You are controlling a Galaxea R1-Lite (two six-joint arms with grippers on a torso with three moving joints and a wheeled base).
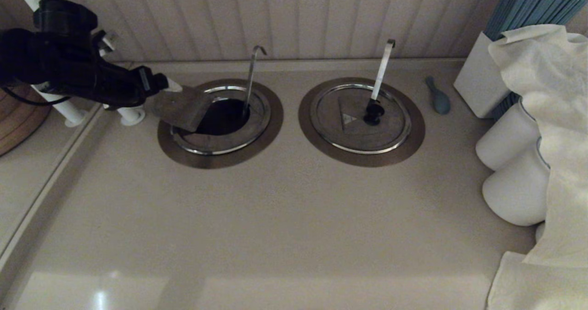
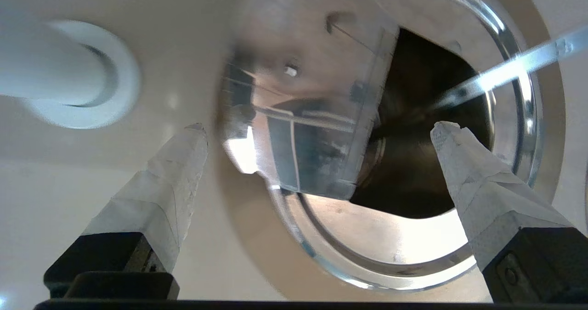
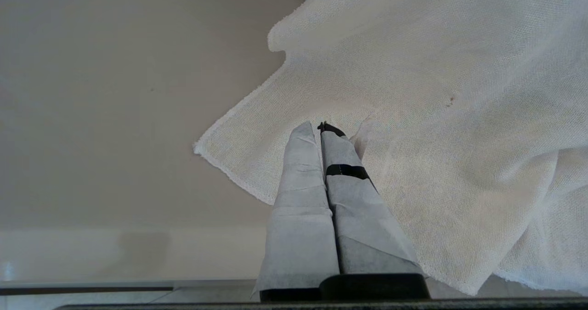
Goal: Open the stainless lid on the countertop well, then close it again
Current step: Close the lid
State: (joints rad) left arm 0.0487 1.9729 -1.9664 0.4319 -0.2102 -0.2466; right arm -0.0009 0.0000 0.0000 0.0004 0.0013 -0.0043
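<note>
The stainless lid (image 1: 216,140) sits in the left countertop well (image 1: 225,115), inside the wide bronze collar (image 1: 220,159). Its hinged flap (image 1: 181,108) stands raised and tilted to the left, baring the dark hole. The thin curled-hook rod (image 1: 251,78) rises from the opening. The black knob is hidden. My left gripper (image 1: 171,87) is at the flap's upper left edge. In the left wrist view it (image 2: 320,127) is open, the flap's shiny underside (image 2: 312,94) ahead between the spread fingers; contact cannot be told. My right gripper (image 3: 320,128) is shut and empty over a white cloth (image 3: 436,94), out of the head view.
The twin lid (image 1: 353,131) with the broad flat handle (image 1: 382,69) lies shut to the right. A blue-grey object (image 1: 438,96), a white box (image 1: 477,82), white jars (image 1: 505,140) and draped cloth (image 1: 551,117) fill the right side. White posts (image 1: 131,115) stand by the left arm.
</note>
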